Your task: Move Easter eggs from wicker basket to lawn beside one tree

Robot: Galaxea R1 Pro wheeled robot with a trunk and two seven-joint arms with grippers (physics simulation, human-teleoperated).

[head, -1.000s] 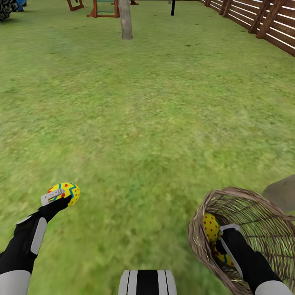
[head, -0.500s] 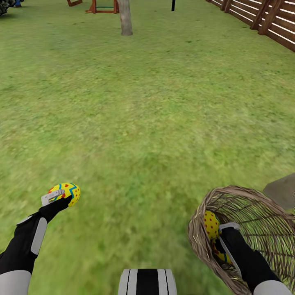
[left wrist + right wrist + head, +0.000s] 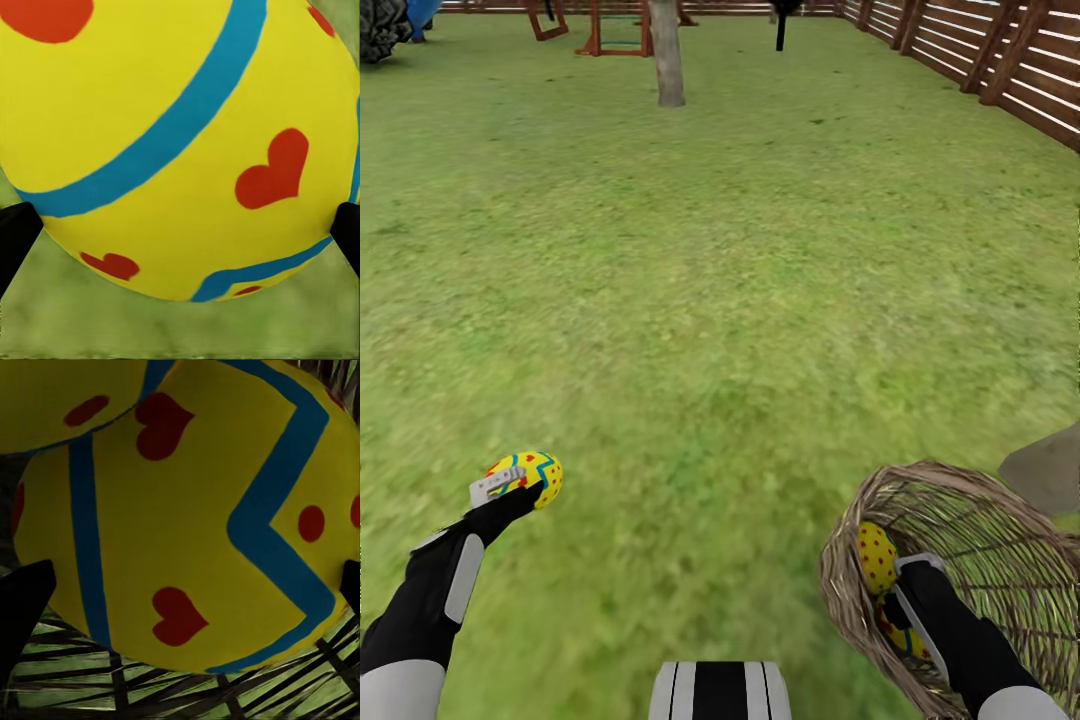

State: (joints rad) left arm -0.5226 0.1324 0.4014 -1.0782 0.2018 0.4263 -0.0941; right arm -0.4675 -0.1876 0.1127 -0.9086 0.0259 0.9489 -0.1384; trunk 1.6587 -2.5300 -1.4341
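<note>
My left gripper [image 3: 520, 482] is shut on a yellow Easter egg [image 3: 530, 474] and holds it above the lawn [image 3: 720, 300] at the near left. Up close, that egg [image 3: 180, 142] sits between two black fingertips [image 3: 15, 240]. My right arm reaches into the tilted wicker basket [image 3: 1000, 530] at the near right. There the right gripper [image 3: 187, 600] is shut on a second egg [image 3: 202, 532], and a third egg [image 3: 67, 397] touches it. Both basket eggs [image 3: 877, 556] show through the rim. A pale tree trunk [image 3: 665, 55] stands far ahead, with its crown out of view.
A dark slatted fence [image 3: 1000, 70] runs along the right and the back. A wooden playset [image 3: 615, 25] stands behind the trunk, beside a thin black trunk [image 3: 781, 25]. A dark bush [image 3: 380, 30] is far left. A grey slab [image 3: 1048, 470] lies beyond the basket.
The whole picture has shifted a little, so the camera has moved. Both grippers keep their eggs, and the basket stays on my right arm.
</note>
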